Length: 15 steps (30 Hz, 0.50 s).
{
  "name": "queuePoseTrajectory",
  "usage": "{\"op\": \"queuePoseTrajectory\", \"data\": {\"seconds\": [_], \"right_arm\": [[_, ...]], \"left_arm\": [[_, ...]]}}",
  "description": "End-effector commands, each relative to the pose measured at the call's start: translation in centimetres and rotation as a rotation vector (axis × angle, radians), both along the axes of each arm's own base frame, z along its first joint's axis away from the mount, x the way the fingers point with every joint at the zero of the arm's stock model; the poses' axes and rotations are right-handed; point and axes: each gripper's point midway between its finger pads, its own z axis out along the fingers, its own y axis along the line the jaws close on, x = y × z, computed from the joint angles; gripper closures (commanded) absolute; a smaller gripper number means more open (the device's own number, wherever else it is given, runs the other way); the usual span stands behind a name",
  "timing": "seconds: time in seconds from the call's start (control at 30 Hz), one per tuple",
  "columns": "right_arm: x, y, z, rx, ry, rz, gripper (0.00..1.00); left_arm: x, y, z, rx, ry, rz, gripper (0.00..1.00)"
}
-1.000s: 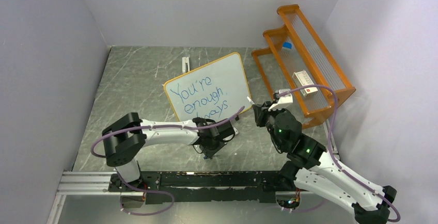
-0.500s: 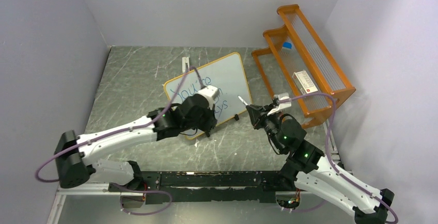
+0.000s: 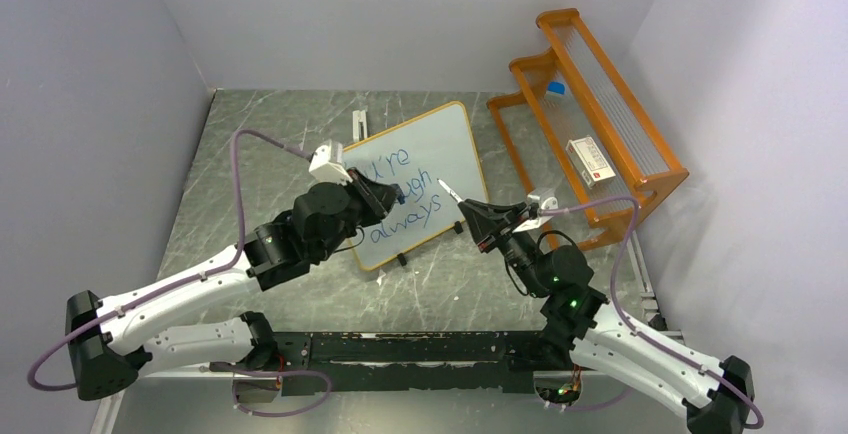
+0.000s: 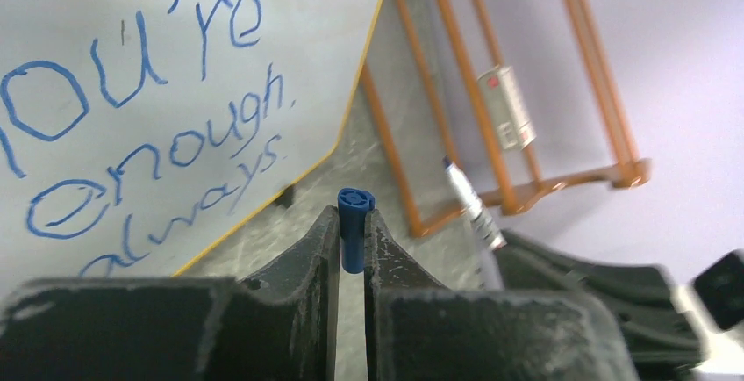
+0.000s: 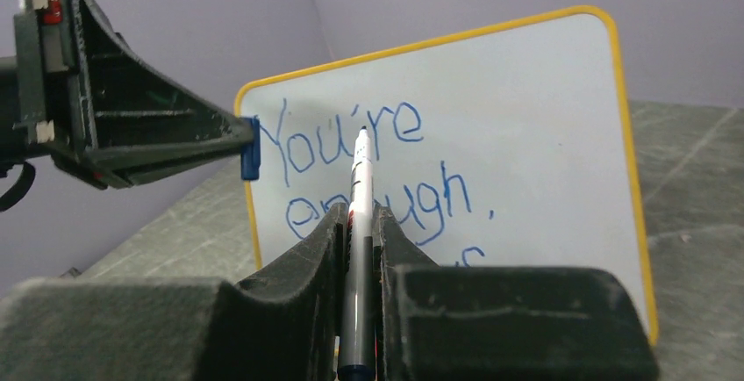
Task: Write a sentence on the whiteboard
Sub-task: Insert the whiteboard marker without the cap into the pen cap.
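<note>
Whiteboard [image 3: 450,139]: stands on its clip feet mid-table [image 3: 260,144], just left of the orange rack [image 3: 620,144], and bears "You're enough, always" in blue (the sentence reads complete, so the writing looks done). Left gripper [image 4: 352,223] is pinched narrow on a blue cap [image 4: 353,204], right gripper [image 5: 360,223] is clamped on the uncapped marker [image 5: 361,166], and recapping appears to remain. The rack holds a white red-labelled box [image 3: 590,162] and a blue-capped item [image 3: 555,88].

One whiteboard [image 3: 440,144], one marker [image 5: 360,197], one blue cap [image 4: 353,232], one rack [image 3: 618,82], two arms [image 3: 180,289] [image 3: 650,349].
</note>
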Motion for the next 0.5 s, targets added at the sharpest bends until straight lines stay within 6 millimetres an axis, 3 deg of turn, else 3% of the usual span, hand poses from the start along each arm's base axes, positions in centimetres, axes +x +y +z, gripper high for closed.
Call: {"op": "queuePoseTrajectory", "data": {"seconds": [0.0, 0.13, 0.33, 0.47], "right_arm": [[-1.0, 0.5, 3.3, 0.130, -0.126, 0.062, 1.00], [-1.4, 1.3, 4.0, 0.162, -0.147, 0.105, 1.00], [-1.7, 2.3, 4.8, 0.181, -0.165, 0.149, 1.00], [-1.6, 2.5, 4.3, 0.172, -0.156, 0.153, 1.00]], "left_arm": [[1.3, 0.9, 3.6, -0.270, -0.011, 0.136, 0.95], [1.4, 0.8, 5.2, -0.433, -0.016, 0.151, 0.95], [1.6, 0.3, 5.8, -0.533, 0.006, 0.159, 0.95], [1.8, 0.5, 5.9, -0.598, 0.019, 0.182, 0.95]]}}
